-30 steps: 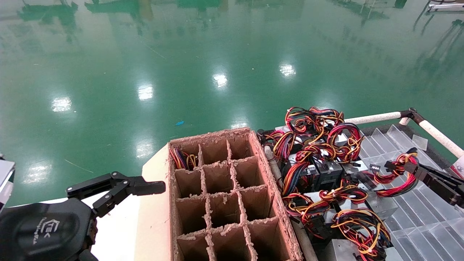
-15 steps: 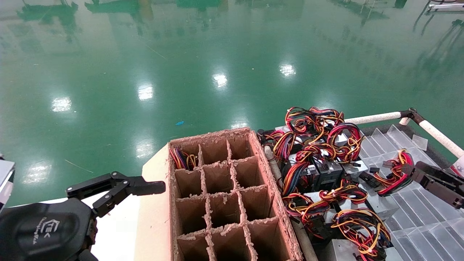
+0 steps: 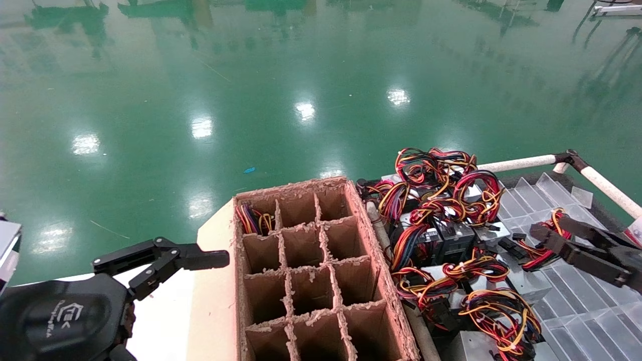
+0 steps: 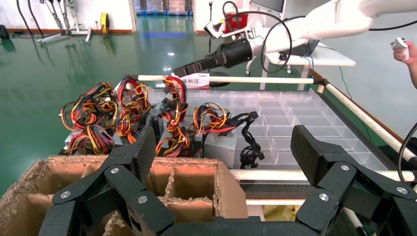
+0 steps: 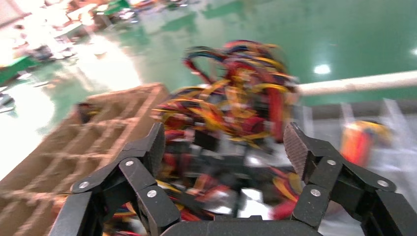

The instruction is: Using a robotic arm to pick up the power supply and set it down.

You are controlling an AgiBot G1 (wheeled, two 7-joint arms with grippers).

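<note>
Several power supplies (image 3: 454, 239), silver-grey boxes with red, yellow and black wire bundles, lie heaped to the right of the cardboard box; they also show in the left wrist view (image 4: 221, 145) and blurred in the right wrist view (image 5: 231, 113). My right gripper (image 3: 547, 225) hovers open at the heap's right edge, with a loose red-yellow wire loop (image 3: 540, 253) by its fingertips and nothing clamped. In its own view the right gripper (image 5: 226, 142) stands wide apart over the heap. My left gripper (image 3: 160, 260) is parked open at the lower left, and is empty in its own view (image 4: 223, 147).
A divided cardboard box (image 3: 373, 260) stands in the middle; its far-left cell holds a unit with purple and blue wires (image 3: 251, 220). A clear compartment tray (image 3: 582, 301) fills the right side inside a white-padded rail (image 3: 516, 163). Green floor lies beyond.
My right gripper has moved left toward the heap, and the wire loop near its fingers has dropped lower. The left arm has stayed still.
</note>
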